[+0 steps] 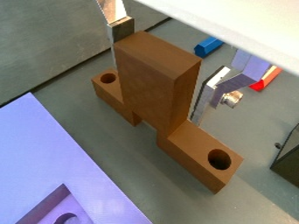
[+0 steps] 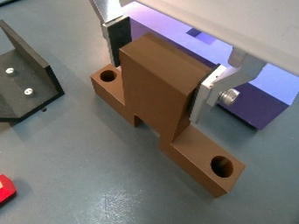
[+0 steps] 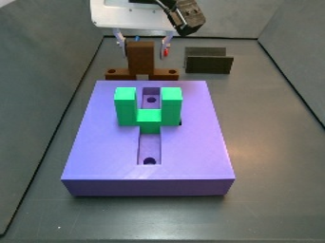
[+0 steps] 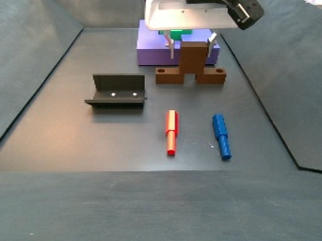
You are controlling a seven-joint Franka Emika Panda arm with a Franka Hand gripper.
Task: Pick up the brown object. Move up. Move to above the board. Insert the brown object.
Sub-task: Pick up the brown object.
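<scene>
The brown object [image 1: 158, 79] stands on the grey floor just beyond the board's end in both side views [image 3: 141, 59] [image 4: 191, 60]. Its upright block rises mid-bar, with a round hole near each end of the bar [image 2: 219, 164]. My gripper [image 2: 162, 80] is down over the block, one silver finger [image 2: 212, 87] on each side with the dark pads not pressed against its faces. The piece rests on the floor. The purple-blue board [image 3: 191, 133] carries a green U-shaped bracket [image 3: 127, 102] over its central groove.
The dark fixture [image 4: 116, 92] stands on the floor beside the brown object, also in a wrist view [image 2: 24, 74]. A red peg [image 4: 172, 132] and a blue peg [image 4: 221, 135] lie on the floor away from the board. Dark walls ring the floor.
</scene>
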